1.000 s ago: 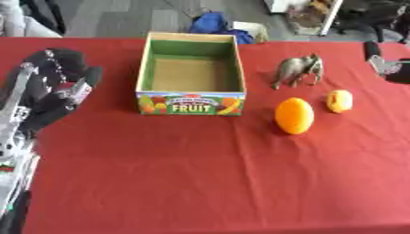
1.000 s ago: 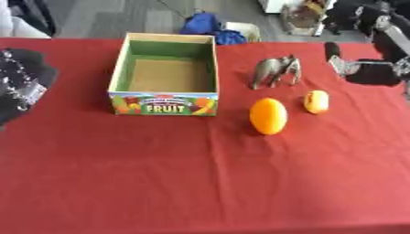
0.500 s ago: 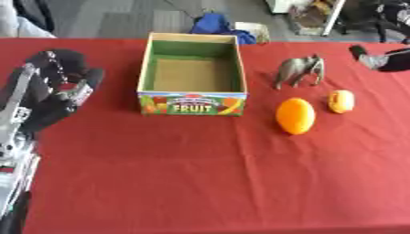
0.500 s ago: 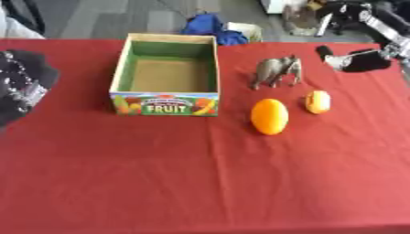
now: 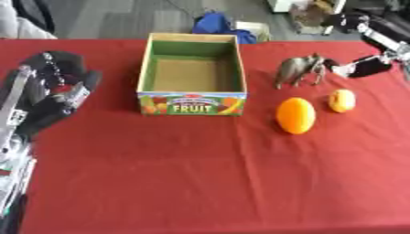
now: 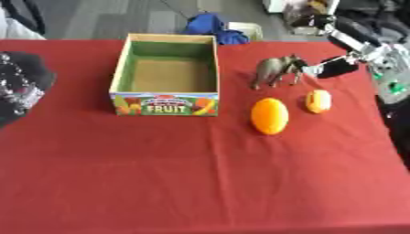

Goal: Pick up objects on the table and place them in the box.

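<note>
Right hand moved in from right edge toward toy elephant, now just beside it.

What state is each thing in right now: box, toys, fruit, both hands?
box: upright, open, nothing inside.
elephant toy: standing on the table.
orange: on the table, untouched.
small yellow fruit: on the table, untouched.
right hand: beside the elephant, grip unclear.
left hand: idle, holding nothing.

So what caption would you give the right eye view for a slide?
Right hand reaching beside a toy elephant; orange, small fruit and empty box wait.
</note>
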Robot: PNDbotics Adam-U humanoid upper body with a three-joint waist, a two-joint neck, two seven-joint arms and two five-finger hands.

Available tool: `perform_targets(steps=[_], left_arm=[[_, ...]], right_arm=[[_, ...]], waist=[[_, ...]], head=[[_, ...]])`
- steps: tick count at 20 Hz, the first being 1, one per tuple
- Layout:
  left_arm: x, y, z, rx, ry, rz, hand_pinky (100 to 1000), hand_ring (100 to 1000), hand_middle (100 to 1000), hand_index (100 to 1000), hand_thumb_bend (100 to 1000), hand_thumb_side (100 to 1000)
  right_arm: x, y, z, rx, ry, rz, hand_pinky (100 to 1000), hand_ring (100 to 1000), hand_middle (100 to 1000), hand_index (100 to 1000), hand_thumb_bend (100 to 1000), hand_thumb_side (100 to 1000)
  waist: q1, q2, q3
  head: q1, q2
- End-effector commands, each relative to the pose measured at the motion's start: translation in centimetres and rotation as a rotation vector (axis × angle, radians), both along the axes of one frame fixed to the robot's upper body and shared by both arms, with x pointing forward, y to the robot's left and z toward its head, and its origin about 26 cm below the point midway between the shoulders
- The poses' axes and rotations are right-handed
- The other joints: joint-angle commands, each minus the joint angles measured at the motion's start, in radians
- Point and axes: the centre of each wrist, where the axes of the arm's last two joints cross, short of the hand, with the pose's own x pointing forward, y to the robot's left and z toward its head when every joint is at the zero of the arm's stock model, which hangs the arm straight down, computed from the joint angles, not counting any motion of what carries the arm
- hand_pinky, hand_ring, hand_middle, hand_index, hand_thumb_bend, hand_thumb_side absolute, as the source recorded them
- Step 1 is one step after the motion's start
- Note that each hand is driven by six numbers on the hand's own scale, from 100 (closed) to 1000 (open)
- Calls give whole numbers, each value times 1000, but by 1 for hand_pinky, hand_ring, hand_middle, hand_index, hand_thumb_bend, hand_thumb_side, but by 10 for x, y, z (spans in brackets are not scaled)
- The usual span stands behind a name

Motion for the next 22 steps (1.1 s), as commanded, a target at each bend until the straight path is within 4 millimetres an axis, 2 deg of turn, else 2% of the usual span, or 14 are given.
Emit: perform_targets(steps=[1, 12, 22], left_arm=[[0, 0, 11, 17, -32, -19, 621, 627, 552, 669, 537, 365], [1, -5, 16, 24, -46, -45, 621, 628, 552, 669, 536, 364], [1, -7, 20, 29, -57, -61, 621, 629, 552, 669, 536, 365]], right_arm=[[5, 0, 8, -27, -44, -28, 951, 1000, 863, 924, 298, 100], [10, 5, -8, -86, -97, -199, 925, 1000, 843, 906, 342, 100], [11, 3, -22, -160, -104, -333, 914, 1000, 840, 897, 374, 100]], waist=[[1, -11, 4], [6, 1, 31], [10, 15, 49]], head=[[-8, -15], [-35, -34], [-43, -53]])
